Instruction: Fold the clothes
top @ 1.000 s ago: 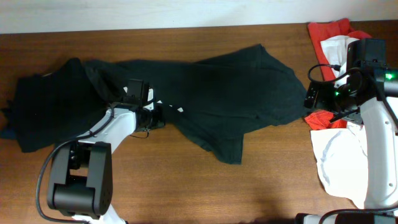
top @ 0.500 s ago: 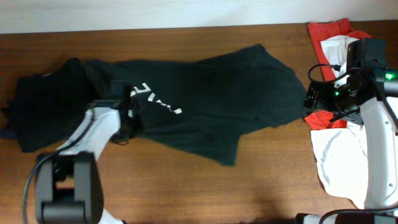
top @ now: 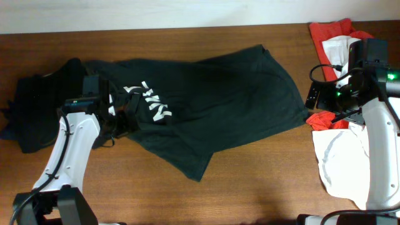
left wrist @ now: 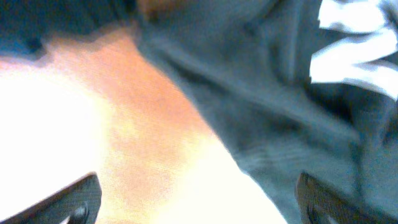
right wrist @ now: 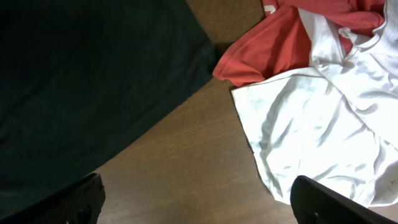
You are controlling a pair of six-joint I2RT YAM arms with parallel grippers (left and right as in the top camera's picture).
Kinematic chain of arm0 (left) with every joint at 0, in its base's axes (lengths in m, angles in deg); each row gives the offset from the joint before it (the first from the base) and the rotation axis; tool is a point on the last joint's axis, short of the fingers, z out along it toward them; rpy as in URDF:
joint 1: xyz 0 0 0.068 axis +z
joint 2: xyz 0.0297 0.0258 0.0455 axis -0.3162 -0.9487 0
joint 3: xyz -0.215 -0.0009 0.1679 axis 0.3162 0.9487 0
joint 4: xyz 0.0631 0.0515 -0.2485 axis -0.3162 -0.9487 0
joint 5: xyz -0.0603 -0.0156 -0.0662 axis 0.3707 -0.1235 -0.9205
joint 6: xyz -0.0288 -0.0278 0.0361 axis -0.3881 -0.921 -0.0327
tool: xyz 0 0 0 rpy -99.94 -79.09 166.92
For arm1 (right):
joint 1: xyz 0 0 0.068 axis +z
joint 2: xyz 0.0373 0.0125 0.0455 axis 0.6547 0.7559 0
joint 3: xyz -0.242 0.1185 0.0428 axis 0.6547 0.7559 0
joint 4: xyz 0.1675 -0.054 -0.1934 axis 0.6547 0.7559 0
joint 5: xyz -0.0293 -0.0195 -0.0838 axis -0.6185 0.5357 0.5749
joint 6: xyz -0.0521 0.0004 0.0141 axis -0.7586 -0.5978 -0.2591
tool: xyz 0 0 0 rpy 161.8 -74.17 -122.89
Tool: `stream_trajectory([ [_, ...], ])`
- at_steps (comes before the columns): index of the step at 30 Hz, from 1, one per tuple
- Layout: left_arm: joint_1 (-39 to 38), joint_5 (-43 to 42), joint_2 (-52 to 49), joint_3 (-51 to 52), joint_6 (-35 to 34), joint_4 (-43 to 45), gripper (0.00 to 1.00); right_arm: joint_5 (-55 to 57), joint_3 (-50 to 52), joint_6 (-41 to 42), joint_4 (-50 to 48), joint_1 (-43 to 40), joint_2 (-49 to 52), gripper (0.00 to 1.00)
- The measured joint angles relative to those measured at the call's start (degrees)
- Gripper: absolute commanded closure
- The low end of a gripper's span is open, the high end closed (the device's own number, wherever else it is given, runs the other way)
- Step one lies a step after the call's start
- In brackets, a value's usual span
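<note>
Black T-shirt [top: 231, 106] is lying crumpled across the middle of the desk [top: 269, 187], stretching from 9 o'clock toward 3 o'clock. Its white lettering [top: 153, 103] is facing up near the 9 o'clock end. One corner of the fabric is pointing down toward 6 o'clock.

Left pincer [left wrist: 199, 198] is hovering over the shirt's lower edge, just at 8 o'clock of the lettering. Its fingers are standing wide apart and gripping nothing. The wrist view is blurring, so contact with the cloth cannot be told.

Another dark garment [top: 40, 115] is sitting bunched at far 9 o'clock, its edge meeting the T-shirt.

Right pincer [right wrist: 199, 202] is hanging at 3 o'clock, just beside the shirt's hem. It is gaping wide and carrying nothing, with bare desk showing beneath it.

In the right wrist view, a red garment [right wrist: 280, 43] is lying at 1 o'clock. A white garment [right wrist: 311, 130] is overlapping it toward 3 o'clock.
</note>
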Motion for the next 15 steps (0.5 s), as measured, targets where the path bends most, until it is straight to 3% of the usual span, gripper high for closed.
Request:
stream_trajectory([
  [4, -0.04, -6.34, 0.00, 3.48, 0.02, 0.11, 0.01, 0.00, 0.00, -0.02, 0.02, 0.00, 0.00, 0.01],
  [10, -4.85, -14.45, -0.15, 14.45, -0.24, 13.09, 0.01, -0.02, -0.02, 0.00, 0.00, 0.00, 0.00, 0.01],
  [15, -12.31, -16.31, -0.22, 19.52, -3.67, 23.10, 0.04, 0.00, -0.02, 0.00, 0.15, 0.00, 0.00, 0.01],
])
